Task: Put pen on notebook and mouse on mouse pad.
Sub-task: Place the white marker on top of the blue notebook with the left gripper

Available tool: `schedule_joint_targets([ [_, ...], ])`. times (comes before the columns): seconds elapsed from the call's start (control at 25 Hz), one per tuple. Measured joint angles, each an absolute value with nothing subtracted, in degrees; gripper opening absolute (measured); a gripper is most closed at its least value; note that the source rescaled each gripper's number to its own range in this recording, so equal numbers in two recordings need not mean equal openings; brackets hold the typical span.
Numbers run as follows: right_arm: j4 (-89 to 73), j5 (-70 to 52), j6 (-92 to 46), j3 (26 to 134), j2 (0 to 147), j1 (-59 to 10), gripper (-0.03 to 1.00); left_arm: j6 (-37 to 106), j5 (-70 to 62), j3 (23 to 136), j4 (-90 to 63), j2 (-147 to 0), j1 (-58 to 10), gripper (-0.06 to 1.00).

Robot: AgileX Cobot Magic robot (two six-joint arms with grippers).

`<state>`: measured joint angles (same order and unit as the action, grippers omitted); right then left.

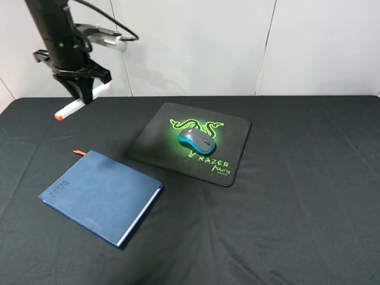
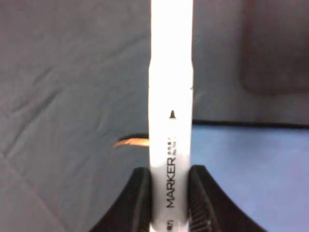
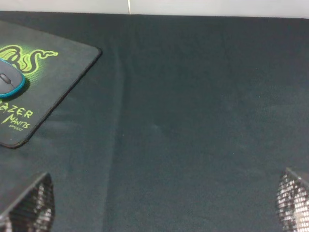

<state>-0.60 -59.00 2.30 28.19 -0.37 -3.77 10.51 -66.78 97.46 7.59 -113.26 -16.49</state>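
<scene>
High above the table's far left, my left gripper (image 1: 88,92) is shut on the white pen (image 1: 80,102), whose orange-red end (image 1: 58,116) points left and down. In the left wrist view the black fingers (image 2: 140,198) pinch the pen (image 2: 171,96) well above the dark blue notebook (image 2: 251,169) and its orange ribbon (image 2: 133,142). The notebook (image 1: 101,195) lies closed at the front left. The grey and teal mouse (image 1: 197,141) sits on the black mouse pad (image 1: 234,136), over its green logo. My right gripper (image 3: 161,203) is open and empty above bare cloth, right of the mouse pad (image 3: 58,72) and mouse (image 3: 10,82).
A black cloth (image 1: 309,196) covers the whole table, with a white wall (image 1: 237,41) behind its far edge. The right arm does not show in the high view.
</scene>
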Motion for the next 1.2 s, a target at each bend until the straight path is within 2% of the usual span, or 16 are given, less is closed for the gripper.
schedule_joint_targets([
  [0.6, -0.6, -59.0, 2.3, 28.2, -0.4, -3.8, 1.00, 18.7, -66.8, 97.4, 6.3, -113.0, -30.7, 0.00],
  [1.2, -0.6, -59.0, 2.3, 28.2, -0.4, -3.8, 1.00, 20.6, -66.8, 95.3, 1.6, -112.2, -31.5, 0.00],
])
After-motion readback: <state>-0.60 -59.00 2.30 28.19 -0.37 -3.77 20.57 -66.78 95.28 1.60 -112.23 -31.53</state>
